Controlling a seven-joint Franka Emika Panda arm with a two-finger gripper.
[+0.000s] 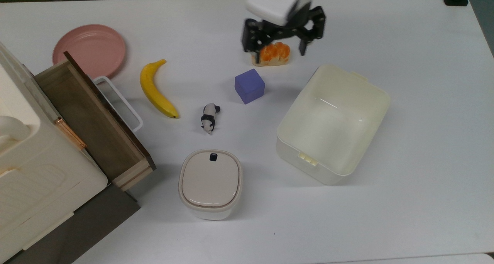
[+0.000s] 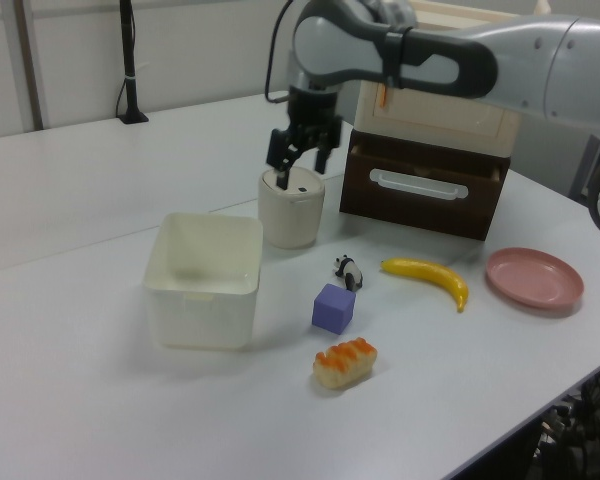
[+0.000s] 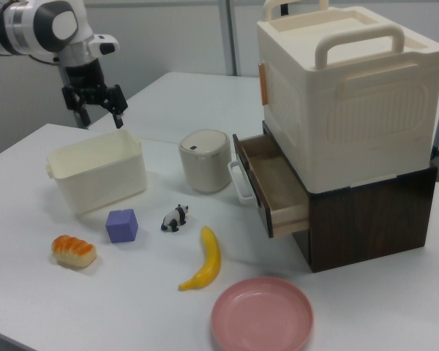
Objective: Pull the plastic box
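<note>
1. My two-finger gripper (image 1: 277, 44) hangs in the air above the white table (image 1: 424, 140), fingers spread wide apart and holding nothing.
2. In the top view, my gripper overlaps the orange-glazed bread loaf (image 1: 273, 55).
3. The large cream-white translucent rectangular plastic box (image 1: 332, 124) rests on the table, empty, clear of my gripper.
4. In the top view, the purple cube (image 1: 249, 86) sits near the top view's left of the box; the rounded-square container with a beige lid (image 1: 210, 183) stands well apart.
</note>
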